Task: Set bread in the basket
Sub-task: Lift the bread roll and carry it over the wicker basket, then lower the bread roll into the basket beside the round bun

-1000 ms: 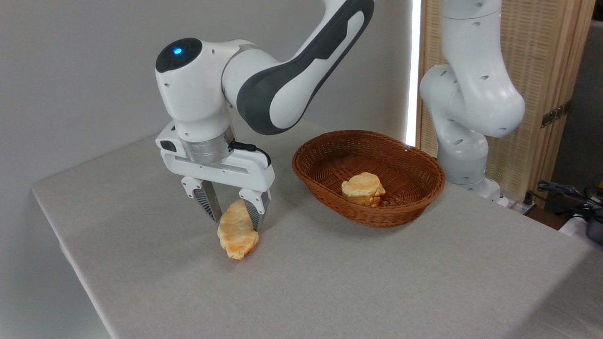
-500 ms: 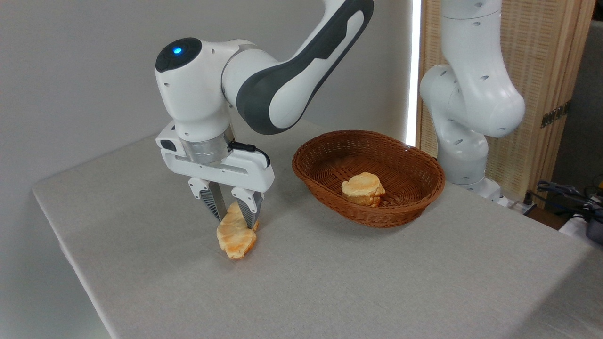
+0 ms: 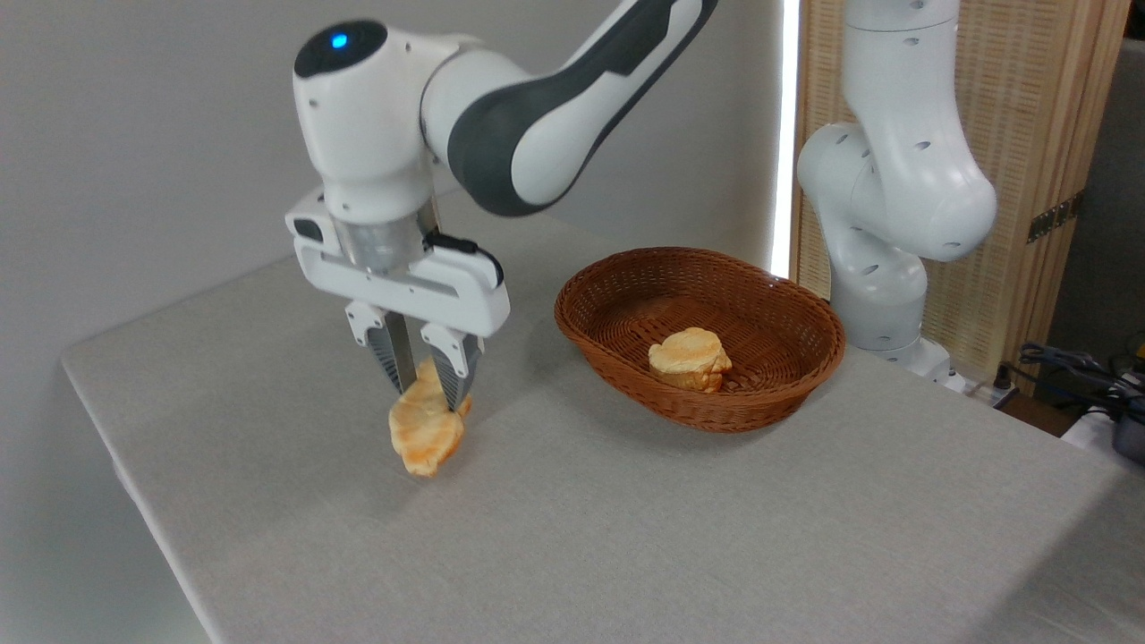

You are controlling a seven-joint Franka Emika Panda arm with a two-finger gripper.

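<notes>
The bread (image 3: 425,434), an elongated golden-orange pastry, hangs just above the grey table with its pointed end down. My gripper (image 3: 428,394) is shut on its upper part, fingers pointing down. The oval reddish-brown wicker basket (image 3: 626,268) stands to the right of the gripper, a short way off across the table.
A smaller, rounder bun (image 3: 689,356) lies inside the basket. The arm's white base (image 3: 881,295) rises behind the basket at the right. The table's left edge (image 3: 116,447) is well away from the gripper. Cables (image 3: 1073,367) lie at the far right.
The fingers have closed on the bread, and the gripper has risen and shifted slightly left, lifting the bread off the table.
</notes>
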